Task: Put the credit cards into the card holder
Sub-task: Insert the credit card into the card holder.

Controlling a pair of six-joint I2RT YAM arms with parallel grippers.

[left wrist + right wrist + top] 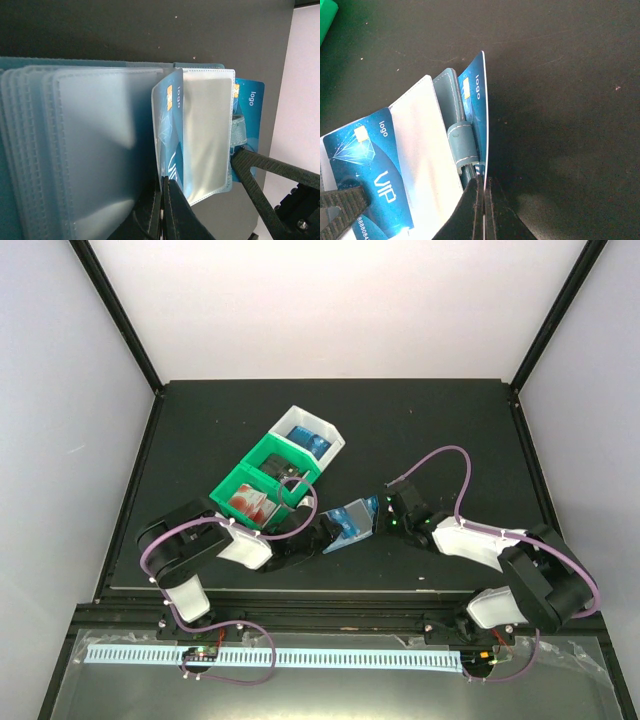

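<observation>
The teal card holder lies open mid-table between both arms. Its clear pockets fan out to the left in the left wrist view, and its snap tab shows in the right wrist view. My left gripper is shut on the lower edge of a blue VIP credit card that stands upright among the pocket leaves. My right gripper is shut on a second blue card marked "logo", held edge-on against the tab side of the holder. The two grippers face each other across the holder.
Two green bins stand behind the left arm, holding red-and-white cards and black cards. A white bin with blue cards sits behind them. The black mat ends at a raised frame on the left and right.
</observation>
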